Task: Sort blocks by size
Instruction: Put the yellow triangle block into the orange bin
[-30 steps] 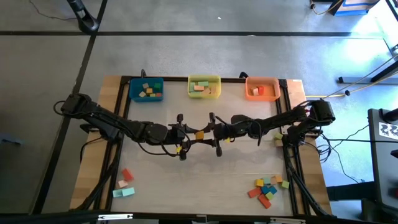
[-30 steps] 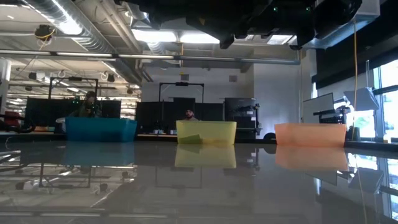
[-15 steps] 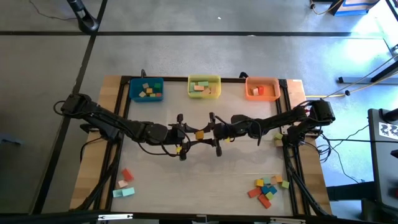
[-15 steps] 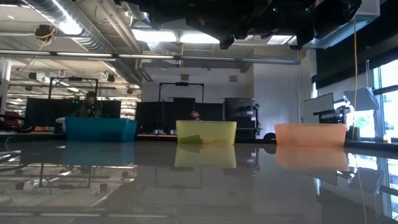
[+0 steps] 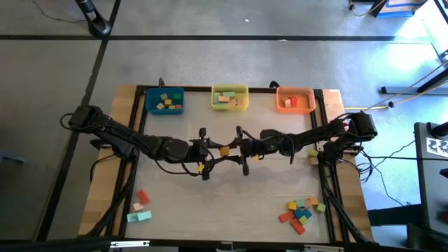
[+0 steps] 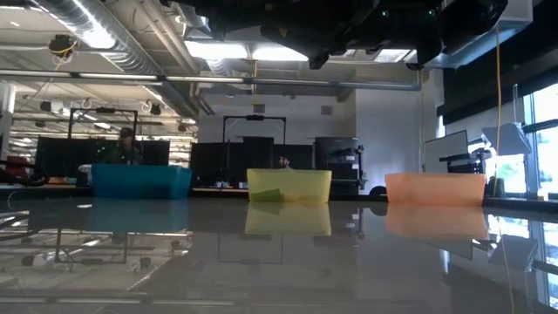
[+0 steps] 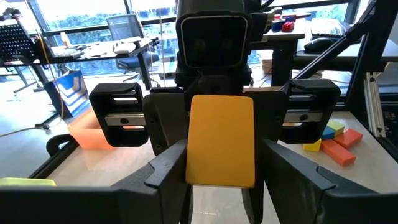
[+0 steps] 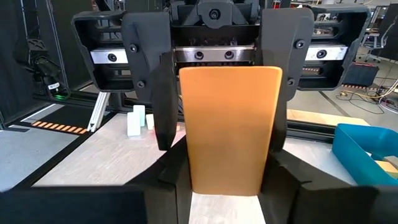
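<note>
A handover in mid-air above the middle of the counter. The left hand and the right hand are met tip to tip, with one orange-yellow block between them. In the right wrist view the block is seen pinched by the right hand's own fingers, while the opposing left hand's fingers flank it, seemingly slightly spread. In the left wrist view the same block is seen between both pairs; whether the left fingers touch it cannot be told.

Beyond the hands, three bins are ranged along the far edge — blue bin, yellow bin, orange bin — each already holding blocks. Unsorted blocks lie in a near-left cluster and a near-right cluster.

Risk, as judged: if the left hand is withdrawn while the right grip is shallow or off-centre, the block may be twisted or dropped onto the counter — well short of any bin.
</note>
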